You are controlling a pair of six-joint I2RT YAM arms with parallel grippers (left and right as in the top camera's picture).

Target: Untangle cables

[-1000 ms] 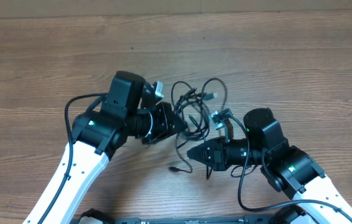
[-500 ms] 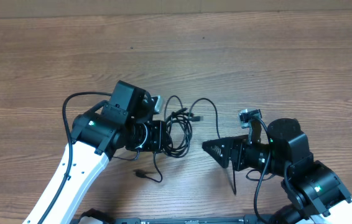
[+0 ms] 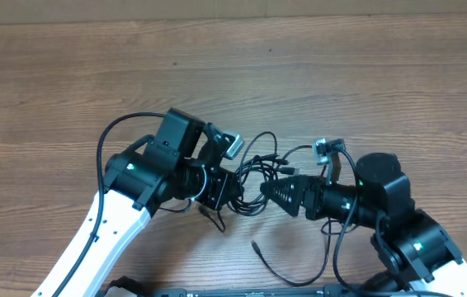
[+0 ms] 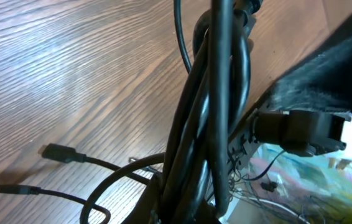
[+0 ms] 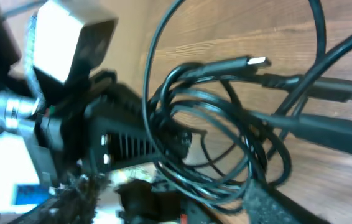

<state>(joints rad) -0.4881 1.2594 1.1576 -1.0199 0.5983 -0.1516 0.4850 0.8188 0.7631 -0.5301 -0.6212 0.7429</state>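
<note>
Nearest the front edge of the bench [image 3: 341, 74]: a loose strand [image 3: 262, 254] of the cables [image 3: 254, 169], curling across the wood and ending in a small plug. Just behind, at mid-bench: the main bundle, gathered in a tangle of loops between the two arms. To its left, the left pincer [image 3: 224, 188]: clenched on the cables, with several black strands running straight up through its grip in the left wrist view and two plug ends [image 4: 58, 152] lying on the wood below. To its right, the right pincer [image 3: 273, 193]: points its tip into the loops from the other side, touching or just beside them; open, cannot tell whether closing. In the right wrist view: loops of cable close ahead, one metal-tipped plug [image 5: 258, 61] sticking out to the right, and the grey camera block [image 5: 70, 40] of the left arm behind them. Farther back: brown wood grain running across.
</note>
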